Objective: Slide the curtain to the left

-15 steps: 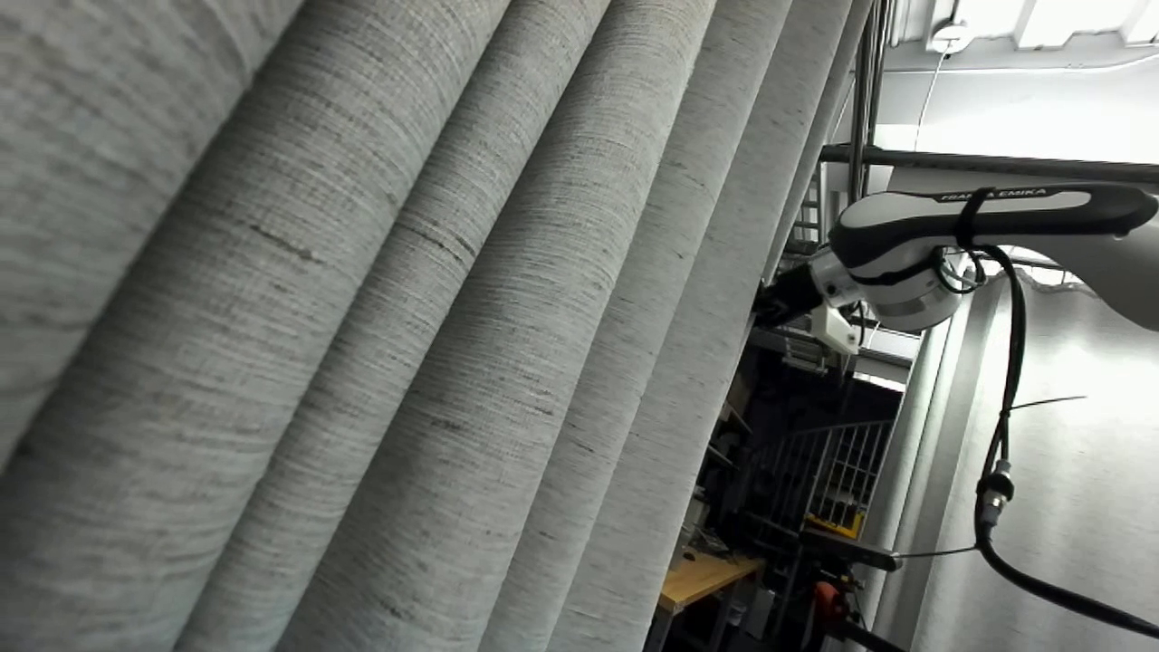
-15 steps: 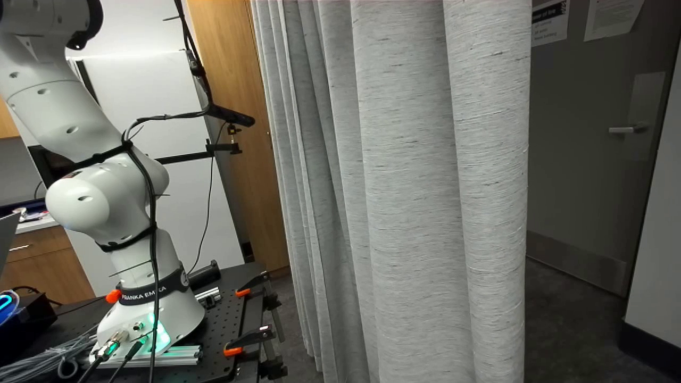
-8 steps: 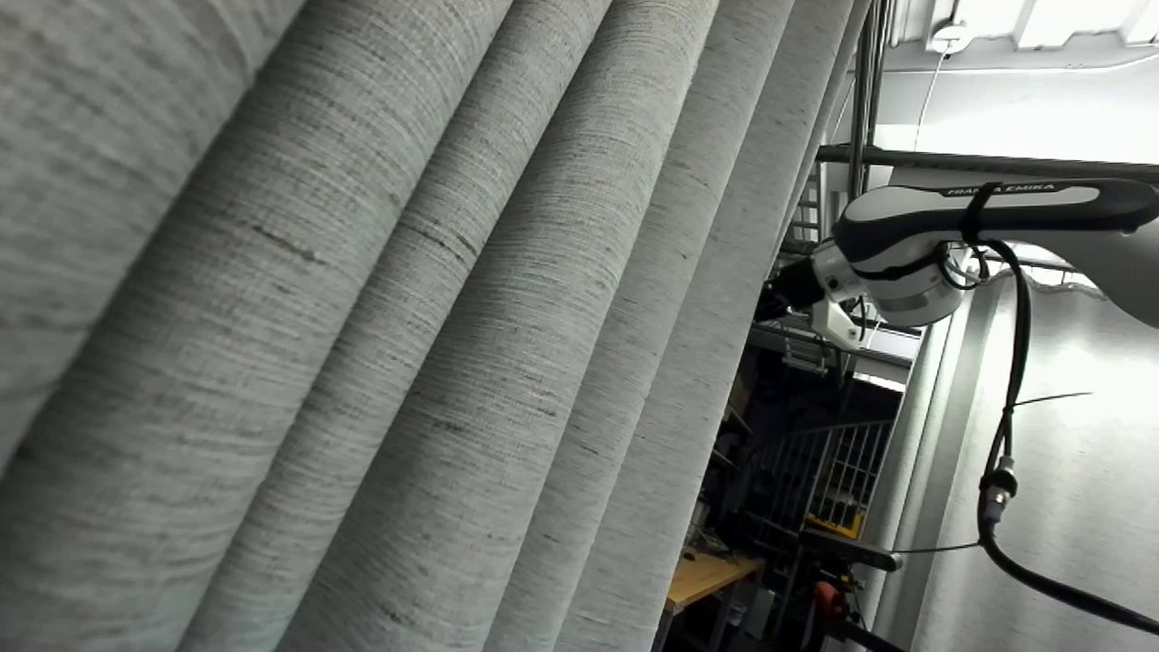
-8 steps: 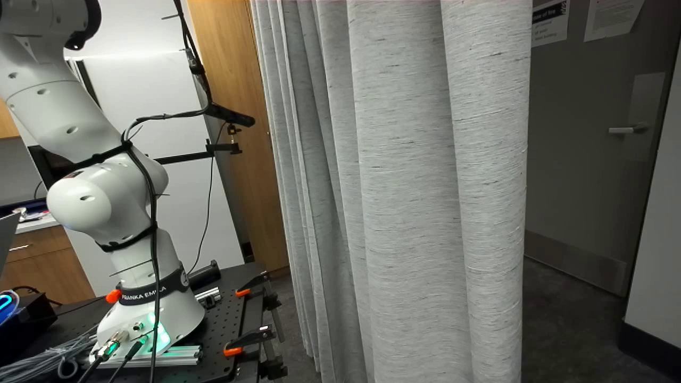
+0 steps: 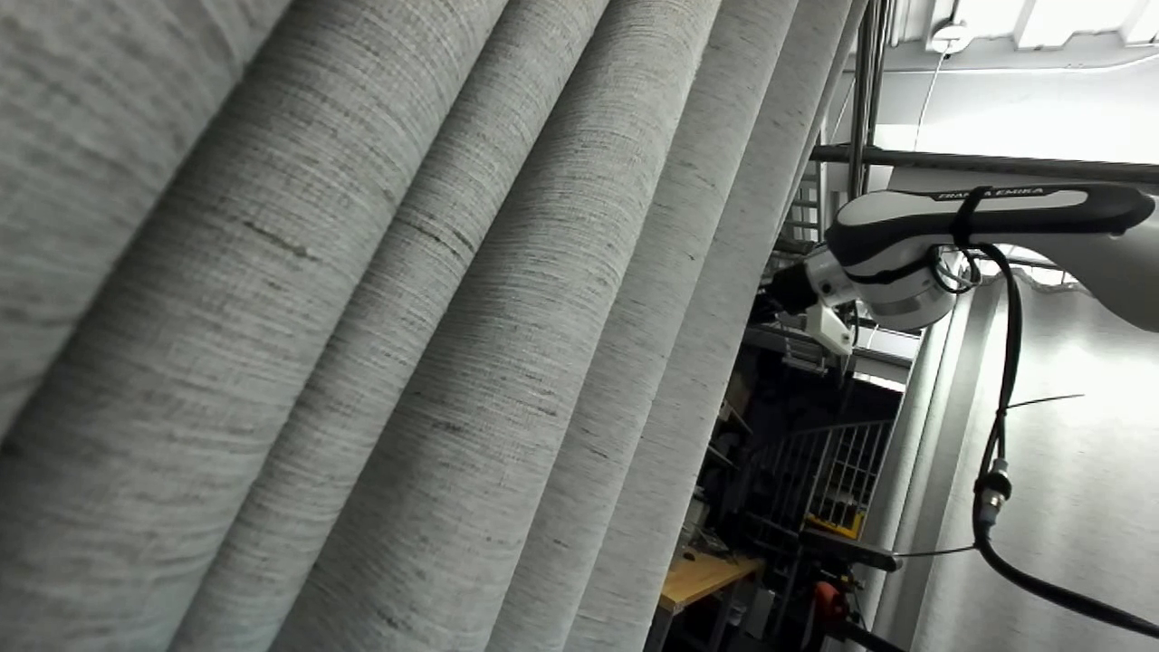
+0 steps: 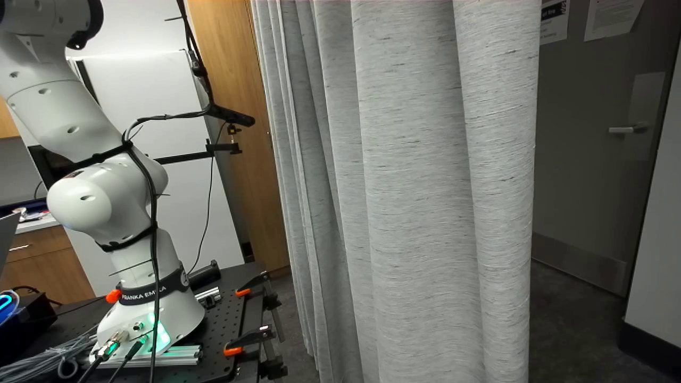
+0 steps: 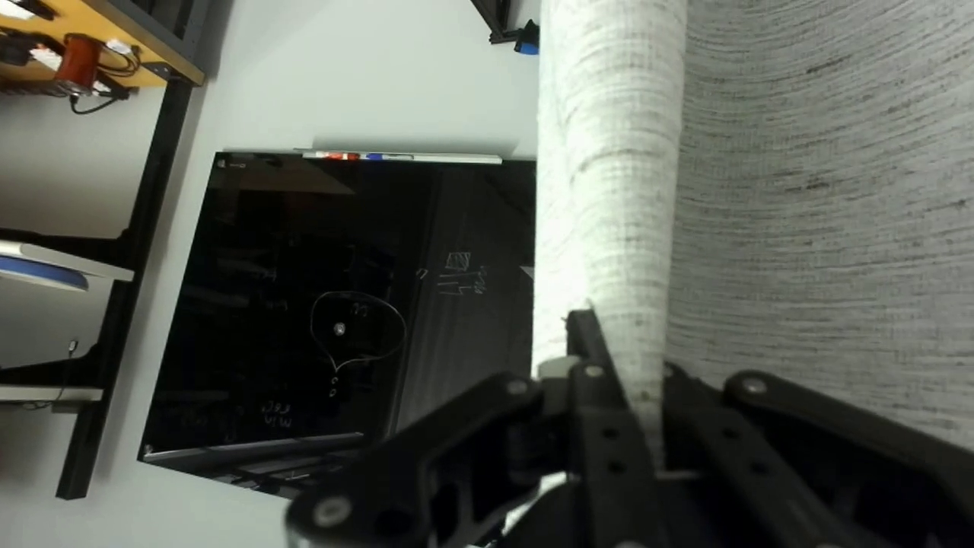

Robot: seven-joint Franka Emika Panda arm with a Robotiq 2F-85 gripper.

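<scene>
The light grey curtain (image 6: 415, 191) hangs in deep vertical folds in an exterior view. It also fills most of the picture in an exterior view (image 5: 543, 272), slanting there. In the wrist view, the curtain (image 7: 822, 190) covers the right side, with its bright edge fold running down into the jaws. My gripper (image 7: 624, 358) is shut on that fold; one finger (image 7: 590, 342) lies in front of the cloth, while the other fingertip is hidden behind it. In an exterior view my gripper (image 5: 765, 303) meets the curtain's far edge, its fingers too dark and small to make out.
A door (image 6: 580, 175) stands beyond the curtain's edge. The arm's base is on a black table (image 6: 229, 298) with clamps, near a bracket-mounted camera (image 6: 231, 114). A black writing board (image 7: 289, 342) hangs on the wall. Metal poles (image 5: 865, 100) rise behind the arm.
The gripper has closed on the curtain's edge. The arm has shifted slightly toward the curtain, and the curtain's folds beside the door have swung a little toward the door.
</scene>
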